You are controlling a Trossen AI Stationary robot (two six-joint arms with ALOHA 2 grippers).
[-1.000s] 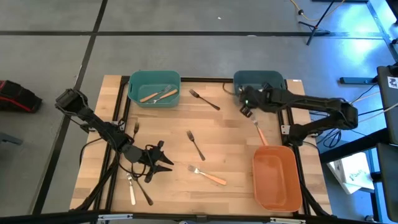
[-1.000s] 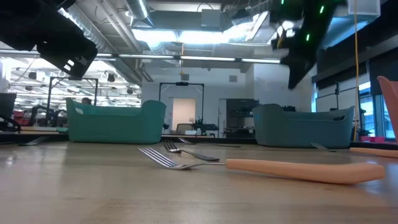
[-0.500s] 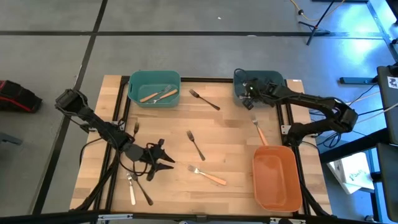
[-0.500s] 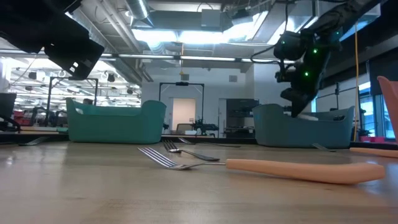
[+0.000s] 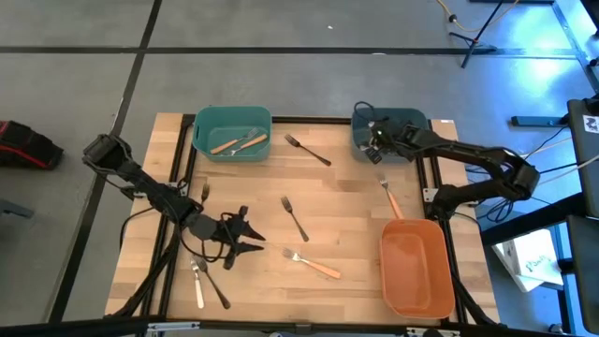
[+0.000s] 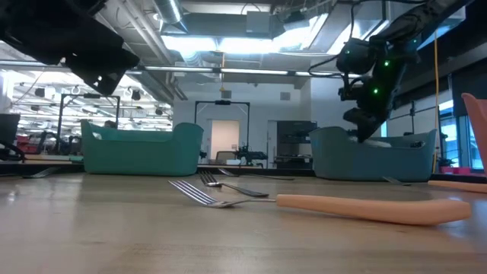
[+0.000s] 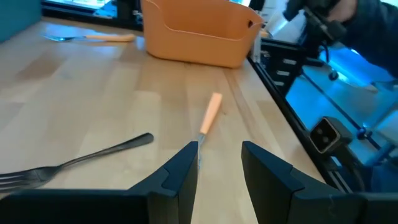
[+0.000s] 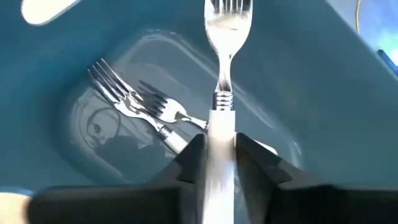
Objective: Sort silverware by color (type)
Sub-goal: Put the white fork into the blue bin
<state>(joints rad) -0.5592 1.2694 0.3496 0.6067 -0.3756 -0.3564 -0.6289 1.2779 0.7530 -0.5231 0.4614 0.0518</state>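
My right gripper (image 5: 374,150) hangs over the dark teal bin (image 5: 404,120) at the far right, tilted down into it and opening around a cream-handled fork (image 8: 219,74). Two more forks (image 8: 140,109) lie on that bin's floor. My left gripper (image 5: 247,240) hovers open over the table's near left, nothing between its fingers. Ahead of it lie an orange-handled fork (image 7: 208,118) and a dark metal fork (image 7: 93,158). More silverware lies flat on the table: a dark fork (image 5: 307,150), an orange-handled fork (image 5: 389,197) and two pieces (image 5: 206,284) at the near left. My right gripper has the fork's cream handle (image 8: 219,127) between its two opening fingers, which lie across it. The fingers slant down from above. The fork points head-first into the dark teal bin, lifted clear of the forks on the bin's floor.
A lighter teal bin (image 5: 201,140) at the far left holds an orange-handled piece and others. An orange bin (image 5: 416,281) stands at the near right. Black rails frame the wooden table (image 5: 346,206), whose middle has bare room between the scattered forks.
My right gripper has sunk lower with the fork over the dark teal bin. It is still moving, and its fingers are opening.
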